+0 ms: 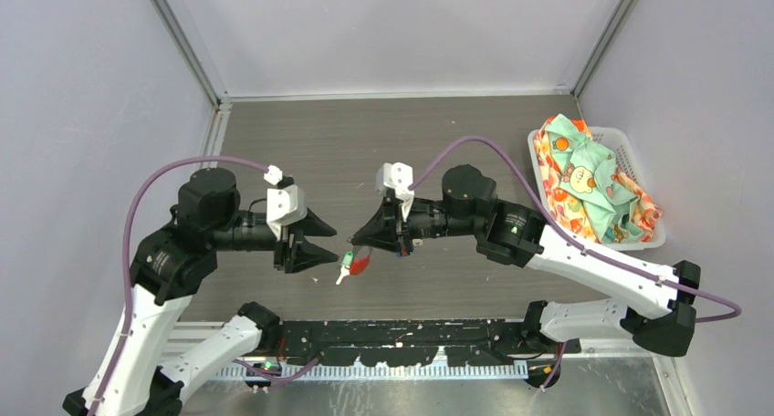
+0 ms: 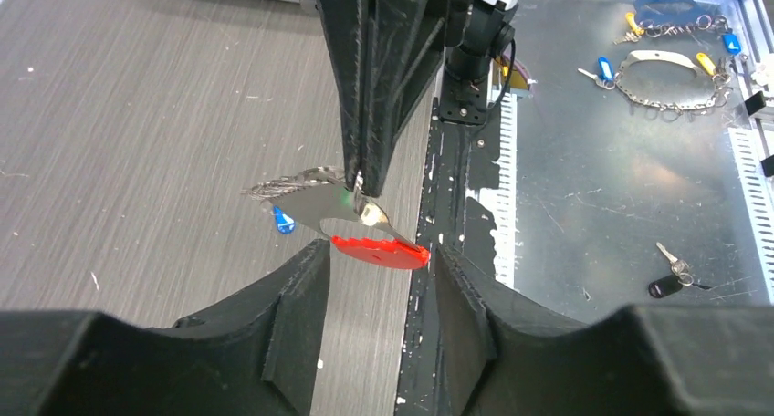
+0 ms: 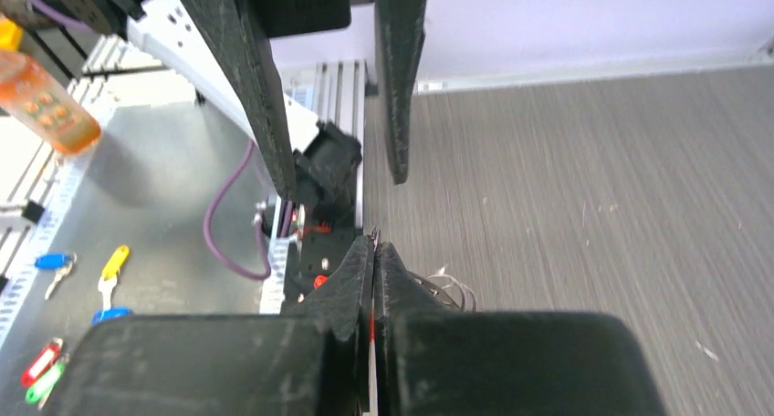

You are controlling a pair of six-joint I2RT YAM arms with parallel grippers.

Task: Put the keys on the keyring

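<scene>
My right gripper [image 1: 354, 243] [image 3: 374, 247] is shut on the keyring and holds it high above the table. The keyring's red oval loop [image 2: 379, 252] [image 1: 361, 264] hangs below the shut fingertips [image 2: 359, 165]. Its silvery chain [image 2: 292, 183] trails to the left. A green-headed key [image 1: 344, 270] hangs beside the red loop. On the table underneath lies a blue-headed key [image 2: 283, 221]. My left gripper [image 1: 331, 245] [image 2: 379, 252] is open. Its jaws stand short of the red loop and do not pinch it.
A white basket [image 1: 650, 235] full of patterned cloth stands at the right wall. On the metal shelf at the near edge lie more coloured keys [image 3: 109, 270], a long chain [image 2: 666, 69] and a black fob [image 2: 671, 275]. The black base rail [image 2: 465, 206] runs along the table's near edge.
</scene>
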